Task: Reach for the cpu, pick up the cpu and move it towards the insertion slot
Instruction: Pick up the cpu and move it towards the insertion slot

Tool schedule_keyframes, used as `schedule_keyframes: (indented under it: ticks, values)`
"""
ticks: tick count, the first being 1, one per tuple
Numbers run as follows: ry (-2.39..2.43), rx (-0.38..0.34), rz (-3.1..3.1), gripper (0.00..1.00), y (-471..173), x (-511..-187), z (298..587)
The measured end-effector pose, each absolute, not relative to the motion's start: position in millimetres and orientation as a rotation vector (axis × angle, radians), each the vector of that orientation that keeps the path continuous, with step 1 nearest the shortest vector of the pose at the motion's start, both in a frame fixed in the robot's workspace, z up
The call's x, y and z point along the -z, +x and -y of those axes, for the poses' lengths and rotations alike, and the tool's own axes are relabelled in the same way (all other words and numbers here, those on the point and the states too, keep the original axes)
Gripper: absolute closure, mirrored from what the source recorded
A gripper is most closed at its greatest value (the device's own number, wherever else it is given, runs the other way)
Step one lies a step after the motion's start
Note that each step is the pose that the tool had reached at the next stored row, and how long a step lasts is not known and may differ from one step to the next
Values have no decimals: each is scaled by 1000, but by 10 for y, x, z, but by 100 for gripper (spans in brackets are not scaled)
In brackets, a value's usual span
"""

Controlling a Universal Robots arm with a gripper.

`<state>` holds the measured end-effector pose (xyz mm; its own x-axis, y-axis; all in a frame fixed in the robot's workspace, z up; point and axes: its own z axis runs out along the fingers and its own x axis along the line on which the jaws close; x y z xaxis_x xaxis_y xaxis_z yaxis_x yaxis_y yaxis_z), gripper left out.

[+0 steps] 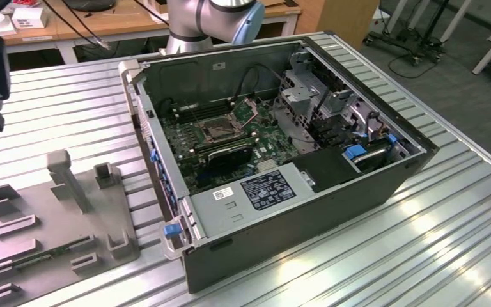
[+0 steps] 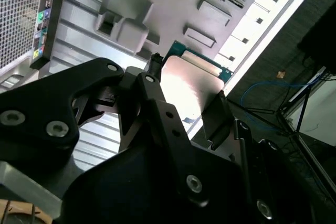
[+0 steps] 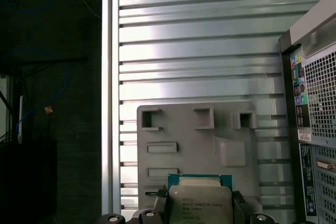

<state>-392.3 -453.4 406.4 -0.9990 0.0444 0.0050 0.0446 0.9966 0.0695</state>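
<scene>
Silver cpu (image 2: 191, 85) gripped flat between gripper (image 2: 184, 100) fingers (image 2: 218, 114), hanging above grey tray (image 3: 197, 150), away from slot (image 1: 214, 130).

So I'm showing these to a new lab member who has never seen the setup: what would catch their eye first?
Probably the big open black computer case lying on the ribbed metal table, its green circuit board and square metal-framed insertion slot exposed. In both wrist views, the thin square silvery cpu sits clamped in the black gripper, above the grey plastic holder tray beside the case.
</scene>
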Motion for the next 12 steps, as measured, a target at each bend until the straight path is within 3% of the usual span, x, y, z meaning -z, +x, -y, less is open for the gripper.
schedule_keyframes:
  ticks: [12]
  values:
    - [-70,109,3136,45,-3540,-4063,4516]
